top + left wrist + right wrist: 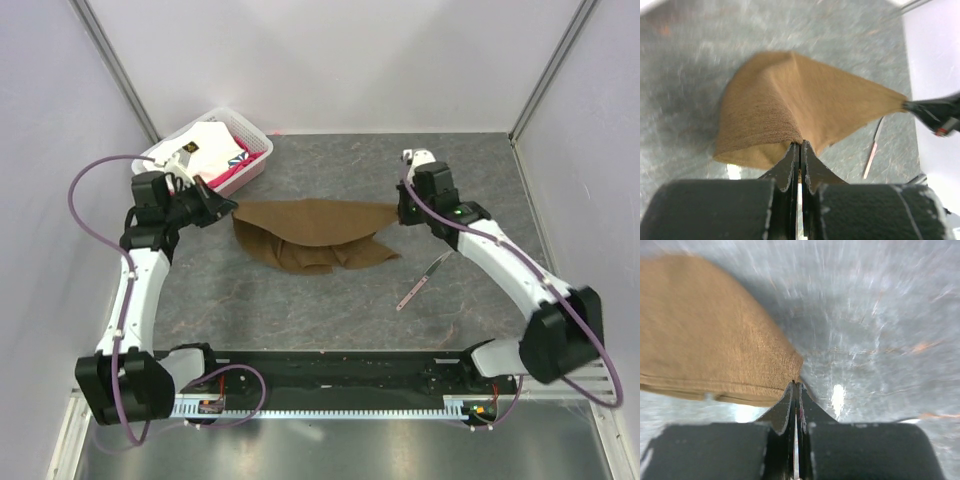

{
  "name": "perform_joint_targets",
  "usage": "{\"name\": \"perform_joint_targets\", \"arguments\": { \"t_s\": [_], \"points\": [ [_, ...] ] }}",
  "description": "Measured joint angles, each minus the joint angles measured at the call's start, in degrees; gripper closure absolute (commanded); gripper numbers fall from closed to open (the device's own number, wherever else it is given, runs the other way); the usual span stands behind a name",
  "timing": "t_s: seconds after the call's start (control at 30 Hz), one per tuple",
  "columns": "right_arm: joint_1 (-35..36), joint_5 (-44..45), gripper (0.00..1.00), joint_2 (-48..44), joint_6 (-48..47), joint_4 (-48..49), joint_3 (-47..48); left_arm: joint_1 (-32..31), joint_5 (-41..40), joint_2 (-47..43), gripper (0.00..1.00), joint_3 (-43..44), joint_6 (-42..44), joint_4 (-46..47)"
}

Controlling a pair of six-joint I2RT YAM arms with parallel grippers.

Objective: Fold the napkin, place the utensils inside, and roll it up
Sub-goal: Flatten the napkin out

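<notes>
The brown napkin (315, 232) hangs stretched between both grippers above the grey table, its lower part bunched on the surface. My left gripper (228, 208) is shut on the napkin's left corner (790, 107); its fingertips (800, 144) pinch the cloth edge. On the right corner, my right gripper (400, 212) is shut too, fabric (710, 335) caught at its tips (795, 384). A slim utensil (422, 281) with a pale pinkish handle lies on the table to the right of the napkin, also seen in the left wrist view (873, 150).
A white basket (256, 133) holding white and pink folded cloths stands at the back left, just behind the left gripper. Grey walls and metal posts enclose the table on three sides.
</notes>
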Motion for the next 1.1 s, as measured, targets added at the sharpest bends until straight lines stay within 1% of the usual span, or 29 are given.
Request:
{"name": "perform_joint_targets", "arguments": {
  "t_s": [0.2,0.33,0.53,0.67,0.77,0.87,1.0,1.1],
  "points": [
    [0.00,0.22,1.00,-14.12,-0.44,-4.22,4.83,0.00,0.13,-6.19,0.98,7.28,-2.67,-0.17],
    [0.00,0.33,1.00,-22.32,-1.01,-8.31,9.90,0.00,0.68,-10.67,0.98,13.09,-4.37,-1.22],
    [0.00,0.17,1.00,-30.86,-1.20,-13.86,20.92,0.00,0.96,-17.62,0.98,22.64,-5.11,-6.23],
    [0.00,0.00,1.00,-33.73,-0.33,-15.93,27.41,0.00,1.29,-20.63,0.98,28.76,-6.14,-9.16],
    [0.02,0.94,1.00,-33.99,0.33,-15.93,30.49,0.00,2.86,-20.61,0.98,32.22,-7.23,-9.05],
    [0.00,3.76,1.00,-31.89,0.46,-15.39,29.97,-0.02,4.04,-18.16,0.98,32.24,-7.61,-8.90],
    [0.00,6.95,1.00,-24.55,0.39,-12.59,26.77,0.00,4.15,-10.60,0.98,30.23,-7.58,-7.65],
    [0.00,8.66,1.00,-16.65,0.02,-10.88,25.35,-0.02,4.20,-3.21,0.98,28.59,-7.58,-5.64]
  ]
}}
